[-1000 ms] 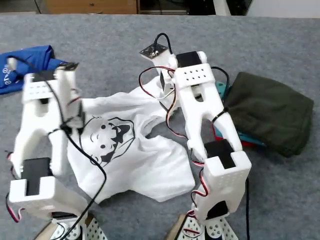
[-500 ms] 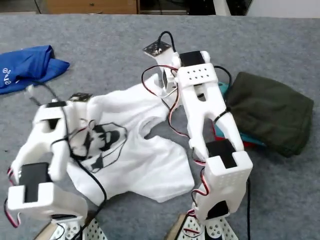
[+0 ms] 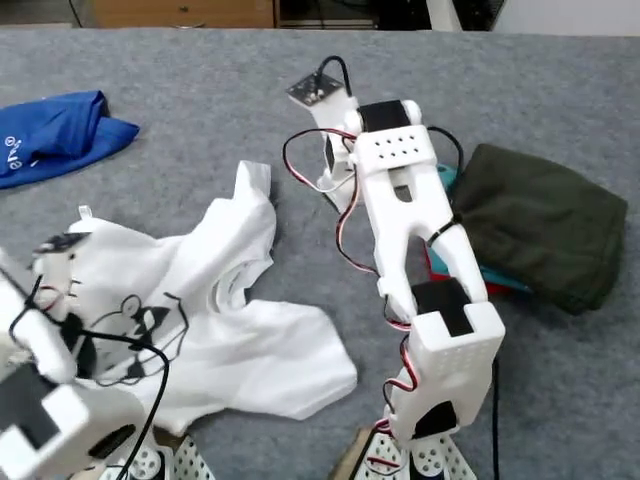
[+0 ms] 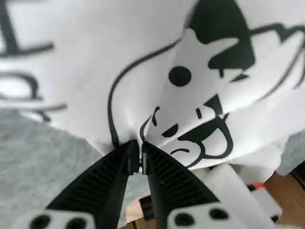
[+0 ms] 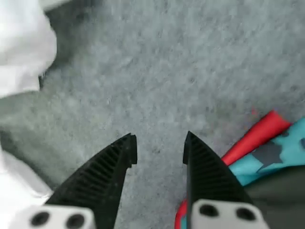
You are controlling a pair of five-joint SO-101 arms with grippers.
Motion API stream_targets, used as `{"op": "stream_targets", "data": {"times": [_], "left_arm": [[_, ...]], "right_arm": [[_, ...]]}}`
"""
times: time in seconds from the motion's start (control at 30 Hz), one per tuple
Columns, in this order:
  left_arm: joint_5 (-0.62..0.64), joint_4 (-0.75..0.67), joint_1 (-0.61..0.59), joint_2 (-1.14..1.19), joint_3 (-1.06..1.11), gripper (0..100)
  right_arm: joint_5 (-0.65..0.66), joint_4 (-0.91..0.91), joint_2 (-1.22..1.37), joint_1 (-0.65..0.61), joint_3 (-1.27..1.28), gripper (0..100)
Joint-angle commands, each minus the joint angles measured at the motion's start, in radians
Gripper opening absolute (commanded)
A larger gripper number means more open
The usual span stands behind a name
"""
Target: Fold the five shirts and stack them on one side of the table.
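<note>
A white shirt (image 3: 255, 345) with a black cartoon print lies crumpled at the front left of the grey table. My left gripper (image 4: 138, 161) is shut on a fold of the white shirt (image 4: 143, 71) beside the print; the left arm (image 3: 45, 345) stands at the near-left corner. My right gripper (image 5: 159, 147) hangs open over bare grey cloth, a little apart from the white shirt's sleeve (image 5: 21, 52); the right arm (image 3: 405, 200) stretches up the middle. A blue shirt (image 3: 55, 135) lies bunched at the far left. A folded dark green shirt (image 3: 545, 225) rests on a red and teal one (image 3: 500, 278) at the right.
Grey cloth (image 3: 200, 90) covers the whole table, with bare room across the back and between the white shirt and the right arm. The red and teal fabric (image 5: 257, 148) lies close beside the right gripper. Wooden furniture (image 3: 180, 12) lines the far edge.
The left arm has swung back to the near-left corner, dragging the white shirt with it, away from the right gripper. The right arm has hardly moved.
</note>
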Motion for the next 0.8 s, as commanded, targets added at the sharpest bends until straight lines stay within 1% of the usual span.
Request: {"op": "stream_targets", "data": {"times": [0.0, 0.17, 0.33, 0.53, 0.63, 0.77], "left_arm": [[-0.055, 0.078, -0.046, -0.12, -0.089, 3], [-0.04, 0.12, -0.063, -0.216, -0.161, 3], [0.106, 0.129, -0.058, -0.277, -0.229, 3], [0.207, 0.13, -0.058, -0.311, -0.249, 3], [0.227, 0.132, -0.063, -0.315, -0.244, 3], [0.249, 0.132, -0.06, -0.315, -0.244, 3]], "right_arm": [[-0.02, 0.009, -0.007, -0.051, -0.134, 17.8], [-0.081, 0.057, 0.208, -0.131, -0.372, 17.8], [-0.147, 0.077, 0.487, -0.197, -0.711, 17.8], [-0.235, 0.13, 0.788, -0.206, -1.116, 17.8], [-0.272, 0.13, 0.892, -0.229, -1.25, 17.8], [-0.353, 0.123, 0.975, -0.266, -1.342, 18.0]]}}
